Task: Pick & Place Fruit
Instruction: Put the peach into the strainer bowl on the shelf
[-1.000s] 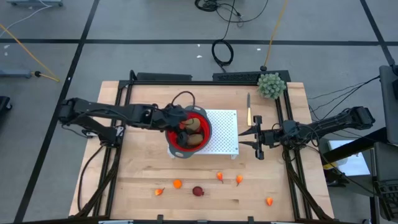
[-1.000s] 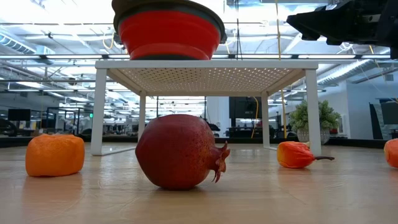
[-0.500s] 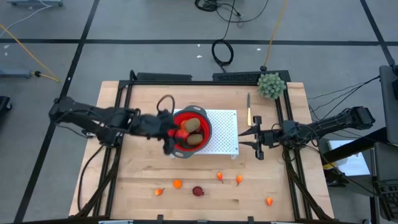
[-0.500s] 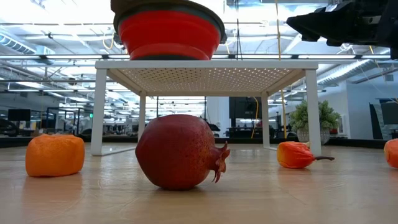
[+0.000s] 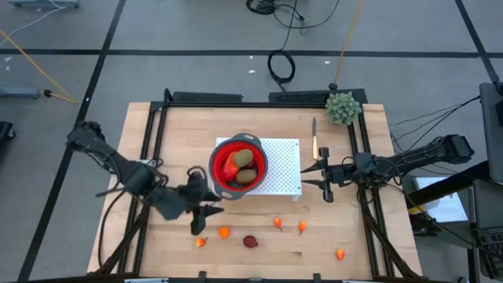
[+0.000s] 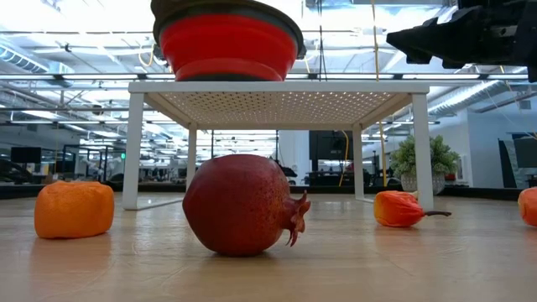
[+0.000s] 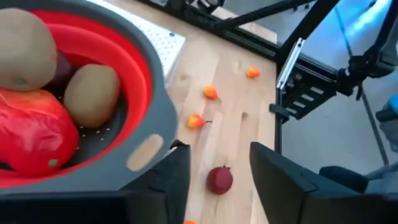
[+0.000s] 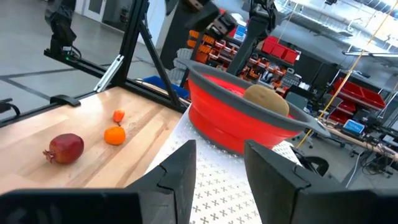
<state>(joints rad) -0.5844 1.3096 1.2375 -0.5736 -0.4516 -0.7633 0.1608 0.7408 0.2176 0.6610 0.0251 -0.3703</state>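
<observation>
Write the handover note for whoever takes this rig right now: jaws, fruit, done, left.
Left gripper: jaws apart, nothing between them, over the table's front left, near the loose pieces.
Right gripper: jaws apart, empty, waiting beside the white rack.
Done: two brown kiwis and a red-orange piece lie in the red bowl on the rack.
Left: pomegranate, round orange piece and four small orange bits lie on the table's front.
</observation>
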